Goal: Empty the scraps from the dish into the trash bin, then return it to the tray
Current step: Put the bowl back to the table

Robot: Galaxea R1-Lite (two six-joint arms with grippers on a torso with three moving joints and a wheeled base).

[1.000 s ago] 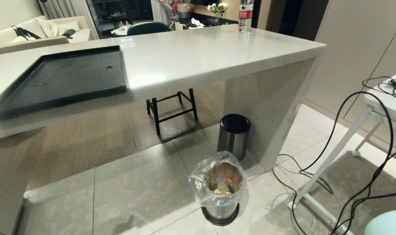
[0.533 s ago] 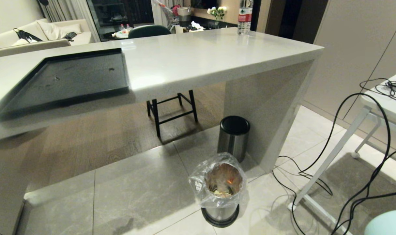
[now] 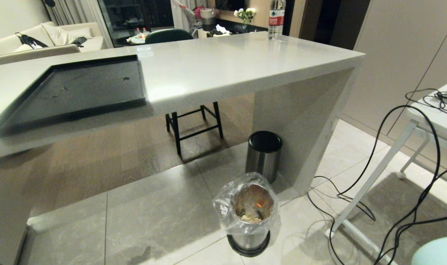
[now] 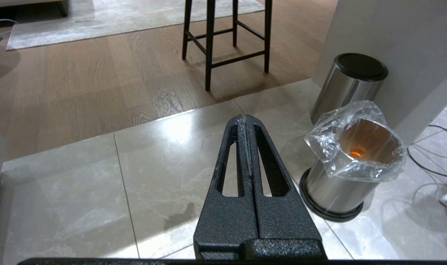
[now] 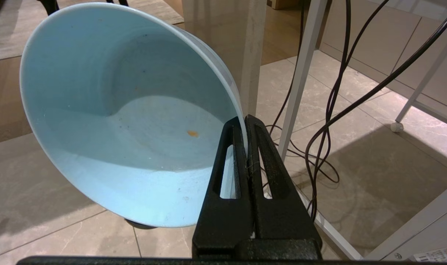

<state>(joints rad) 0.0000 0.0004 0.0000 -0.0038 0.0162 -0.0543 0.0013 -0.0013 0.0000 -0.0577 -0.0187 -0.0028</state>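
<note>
Left gripper (image 4: 246,118) hangs clenched and empty over bare tile, the bag-lined steel trash bin (image 4: 350,162) with orange scraps (image 4: 356,152) to its right; right gripper (image 5: 245,119) pinches the pale-blue round dish (image 5: 127,121) by its rim.

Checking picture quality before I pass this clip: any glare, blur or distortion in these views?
Head view: glare patch on the counter, its near edge smeared, straight lines bowed. Left wrist view: sharp, lamp glare on the tiles. Right wrist view: dish unevenly lit, its rim sharp.
</note>
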